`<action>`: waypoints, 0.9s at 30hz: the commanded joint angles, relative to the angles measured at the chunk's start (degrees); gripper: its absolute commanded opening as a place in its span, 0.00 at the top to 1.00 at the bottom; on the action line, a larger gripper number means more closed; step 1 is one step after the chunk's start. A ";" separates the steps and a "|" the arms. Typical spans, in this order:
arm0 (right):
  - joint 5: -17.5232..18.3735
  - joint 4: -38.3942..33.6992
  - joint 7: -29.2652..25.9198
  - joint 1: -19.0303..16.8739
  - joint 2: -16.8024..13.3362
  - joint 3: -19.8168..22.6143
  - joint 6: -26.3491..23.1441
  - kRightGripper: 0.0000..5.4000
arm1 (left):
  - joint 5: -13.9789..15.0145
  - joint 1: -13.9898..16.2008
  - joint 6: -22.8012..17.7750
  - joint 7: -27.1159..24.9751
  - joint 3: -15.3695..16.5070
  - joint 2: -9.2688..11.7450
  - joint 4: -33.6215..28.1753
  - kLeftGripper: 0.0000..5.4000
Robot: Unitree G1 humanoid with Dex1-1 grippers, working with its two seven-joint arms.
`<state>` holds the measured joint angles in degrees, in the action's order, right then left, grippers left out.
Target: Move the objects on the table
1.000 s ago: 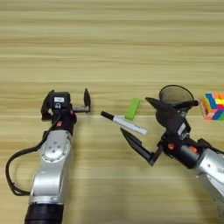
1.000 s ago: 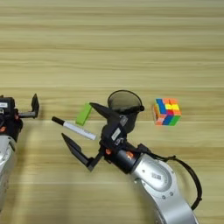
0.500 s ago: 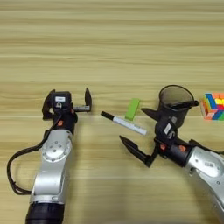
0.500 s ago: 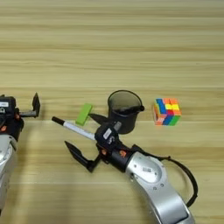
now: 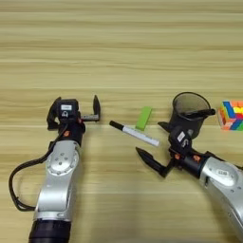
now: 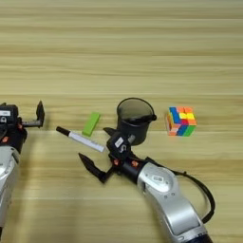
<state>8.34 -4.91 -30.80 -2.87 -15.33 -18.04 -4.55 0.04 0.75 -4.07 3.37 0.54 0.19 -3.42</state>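
Observation:
A white black-capped marker [image 5: 134,134] lies slanted on the table [image 5: 118,52], its cap pointing left. A flat lime-green block [image 5: 144,118] rests just above it. To the right stands the black mesh cup [image 5: 191,112], and further right the multicoloured puzzle cube [image 6: 181,121]. My right gripper [image 5: 149,138] is open, one finger on each side of the marker's white end, close in front of the cup. Whether a finger touches the marker I cannot tell. Left of the marker's cap, my left gripper [image 5: 73,113] is open and holds nothing.
My left arm [image 5: 59,175] runs from the lower left with a black cable looping beside it. The right arm [image 6: 166,194] comes in from the lower right. Bare wood fills the far half of the table.
My right gripper has come down towards the table, with only a slight sideways shift, until its fingers straddle the marker's white end. The objects and the left arm have stayed put.

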 commanded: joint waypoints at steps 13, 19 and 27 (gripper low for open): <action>-1.26 3.60 -0.56 2.11 0.86 0.38 -3.30 0.00 | -0.84 -0.40 -0.95 0.48 -0.42 -0.31 -1.07 0.00; -0.68 2.31 -1.12 1.63 1.09 0.90 -0.93 0.00 | -0.91 -0.28 -0.96 0.53 -0.51 -0.35 -1.14 0.00; 4.63 -5.59 -2.38 0.94 3.06 3.88 6.23 0.00 | -0.61 -0.91 -0.33 0.19 0.08 0.14 0.43 0.00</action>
<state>12.44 -9.89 -33.15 -2.26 -12.60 -15.14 0.90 -0.05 0.71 -4.13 3.46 0.44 0.15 -3.76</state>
